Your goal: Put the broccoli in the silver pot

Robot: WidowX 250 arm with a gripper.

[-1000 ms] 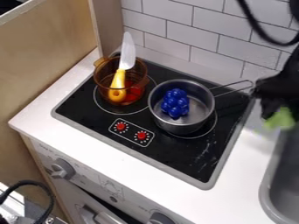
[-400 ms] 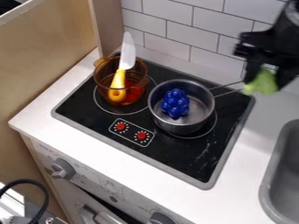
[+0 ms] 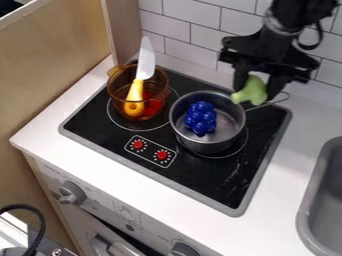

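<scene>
Stubby broccoli (image 3: 251,91) nearer metal pot (image 3: 203,145)

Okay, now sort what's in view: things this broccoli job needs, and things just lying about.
For the job:
- green toy broccoli, held in the black two-finger claw
- round silver metal pot

Just lying about:
- blue bunch of toy grapes, inside that pot
- yellow-handled toy knife
- amber see-through pot, holding the knife and something red
</scene>
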